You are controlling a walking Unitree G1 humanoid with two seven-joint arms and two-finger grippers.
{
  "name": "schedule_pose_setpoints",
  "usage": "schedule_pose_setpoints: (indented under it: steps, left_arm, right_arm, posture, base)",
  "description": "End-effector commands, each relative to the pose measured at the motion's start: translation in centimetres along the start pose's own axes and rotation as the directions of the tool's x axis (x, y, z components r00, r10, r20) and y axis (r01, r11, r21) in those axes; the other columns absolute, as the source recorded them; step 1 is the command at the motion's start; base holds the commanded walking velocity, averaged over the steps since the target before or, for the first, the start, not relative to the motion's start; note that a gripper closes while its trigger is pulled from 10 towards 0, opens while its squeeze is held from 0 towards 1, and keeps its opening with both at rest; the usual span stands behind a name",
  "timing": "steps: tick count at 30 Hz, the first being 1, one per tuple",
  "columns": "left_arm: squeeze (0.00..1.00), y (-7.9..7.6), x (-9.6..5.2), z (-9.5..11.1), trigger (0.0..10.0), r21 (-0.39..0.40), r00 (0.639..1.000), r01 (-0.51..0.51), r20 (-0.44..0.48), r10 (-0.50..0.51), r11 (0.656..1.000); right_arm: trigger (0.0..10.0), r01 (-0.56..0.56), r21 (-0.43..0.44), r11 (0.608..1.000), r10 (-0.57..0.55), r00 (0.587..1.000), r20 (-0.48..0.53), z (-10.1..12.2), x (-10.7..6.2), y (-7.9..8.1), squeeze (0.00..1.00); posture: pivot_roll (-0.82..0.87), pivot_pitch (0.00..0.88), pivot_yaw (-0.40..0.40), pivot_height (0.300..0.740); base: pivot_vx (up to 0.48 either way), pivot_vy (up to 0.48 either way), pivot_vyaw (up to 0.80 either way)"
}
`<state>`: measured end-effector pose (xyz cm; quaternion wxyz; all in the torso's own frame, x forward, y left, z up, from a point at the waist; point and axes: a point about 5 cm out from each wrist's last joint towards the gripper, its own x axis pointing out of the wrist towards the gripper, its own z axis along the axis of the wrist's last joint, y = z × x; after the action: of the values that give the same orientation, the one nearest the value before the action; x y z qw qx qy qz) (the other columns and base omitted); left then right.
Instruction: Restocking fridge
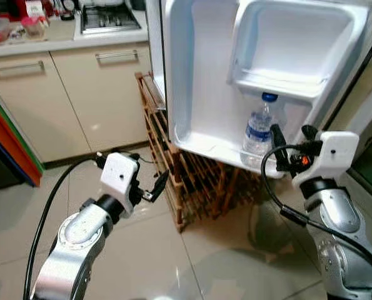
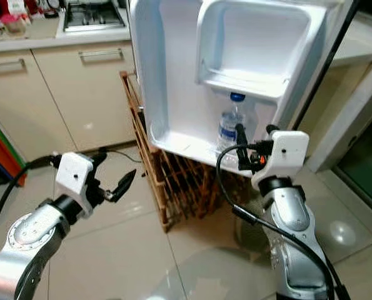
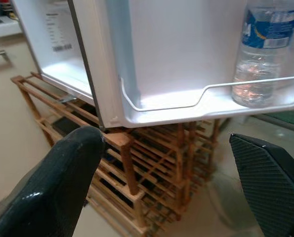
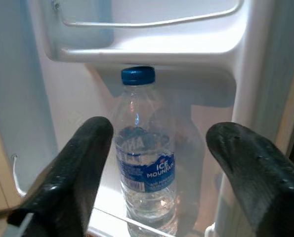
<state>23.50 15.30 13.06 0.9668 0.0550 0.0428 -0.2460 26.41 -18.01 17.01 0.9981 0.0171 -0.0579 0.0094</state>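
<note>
A clear water bottle (image 1: pixel 259 128) with a blue cap and blue label stands upright on the lowest shelf (image 1: pixel 204 147) of the open white fridge door, behind a wire rail. My right gripper (image 1: pixel 292 134) is open just in front of the bottle at label height. In the right wrist view the bottle (image 4: pixel 146 163) sits between the two spread fingers, untouched. My left gripper (image 3: pixel 161 138) is open and empty, lower and to the left, pointing at the door's bottom corner. An empty upper door bin (image 1: pixel 298 37) sits directly above the bottle's cap.
A wooden slatted rack (image 1: pixel 198 181) stands on the tiled floor right under the door. Cream kitchen cabinets (image 1: pixel 79 94) and a counter with a hob (image 1: pixel 107 17) run along the back left. Coloured boards (image 1: pixel 10 144) lean at the far left.
</note>
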Motion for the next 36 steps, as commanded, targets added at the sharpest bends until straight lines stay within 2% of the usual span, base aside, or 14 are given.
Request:
schedule_pose_setpoints:
  steps: [1,6,7,8,13,18,22,28,30,36]
  left_arm:
    - [0.0,0.4,-0.2,0.3,10.0,0.0,1.0,0.01,0.02,-0.01,1.0]
    - [0.0,0.3,-0.5,-0.4,10.0,-0.013,0.999,0.04,-0.009,-0.04,0.999]
    - [0.0,0.2,-0.5,-0.6,10.0,-0.01,0.998,0.057,-0.019,-0.057,0.998]
    - [0.0,0.0,-0.7,-0.9,10.0,-0.008,0.995,0.096,-0.037,-0.096,0.995]
    - [0.0,-0.4,-1.0,-1.1,10.0,-0.009,0.989,0.136,-0.053,-0.136,0.991]
    - [0.0,-0.5,-1.2,-1.1,10.0,-0.012,0.988,0.144,-0.051,-0.145,0.989]
    - [0.0,-0.5,-1.4,-1.2,10.0,-0.016,0.988,0.144,-0.051,-0.144,0.989]
    - [0.0,-0.5,-1.4,-1.2,10.0,-0.015,0.988,0.147,-0.049,-0.147,0.989]
    - [0.0,-0.5,-1.3,-1.2,10.0,-0.014,0.987,0.151,-0.048,-0.152,0.988]
    - [0.0,-0.6,-1.1,-1.3,10.0,-0.013,0.985,0.167,-0.043,-0.167,0.986]
  right_arm:
    - [10.0,0.034,0.011,0.999,-0.034,0.999,0.011,0.2,0.5,-0.7,1.0]
    - [10.0,0.082,-0.001,0.997,-0.082,0.997,0.015,0.0,2.2,-1.7,1.0]
    - [10.0,0.09,0.003,0.996,-0.09,0.996,0.019,0.0,2.8,-2.0,1.0]
    - [10.0,0.101,-0.008,0.995,-0.101,0.995,0.027,0.3,4.1,-2.4,1.0]
    - [10.0,0.124,-0.035,0.992,-0.122,0.992,0.04,1.2,5.6,-3.2,1.0]
    - [10.0,0.133,-0.046,0.99,-0.129,0.989,0.072,2.4,5.9,-3.8,1.0]
    - [10.0,0.14,-0.05,0.989,-0.134,0.985,0.105,3.0,5.2,-4.4,1.0]
    - [10.0,0.166,-0.052,0.985,-0.16,0.982,0.098,2.6,4.6,-5.3,1.0]
    - [10.0,0.178,-0.039,0.983,-0.175,0.982,0.077,2.2,4.8,-5.7,1.0]
    - [10.0,0.135,-0.018,0.991,-0.133,0.989,0.057,1.7,5.4,-5.5,1.0]
  posture:
    - [-0.02,0.013,-0.003,0.74]
    - [-0.02,0.014,0.002,0.74]
    - [-0.01,0.016,0.001,0.74]
    - [-0.01,0.016,0.0,0.74]
    - [0.0,0.013,-0.011,0.74]
    - [0.0,0.013,-0.016,0.74]
    - [0.0,0.013,-0.022,0.74]
    - [0.0,0.009,-0.024,0.74]
    - [0.0,0.009,-0.024,0.74]
    - [-0.01,0.0,-0.019,0.74]
  base:
    - [0.0,0.0,0.0]
    - [0.0,0.0,0.0]
    - [0.0,0.0,0.0]
    - [0.0,0.0,0.0]
    - [0.0,0.0,0.0]
    - [0.0,0.0,0.0]
    - [0.0,0.0,0.0]
    - [0.0,0.0,0.0]
    - [0.0,0.0,0.0]
    - [0.0,0.0,0.0]
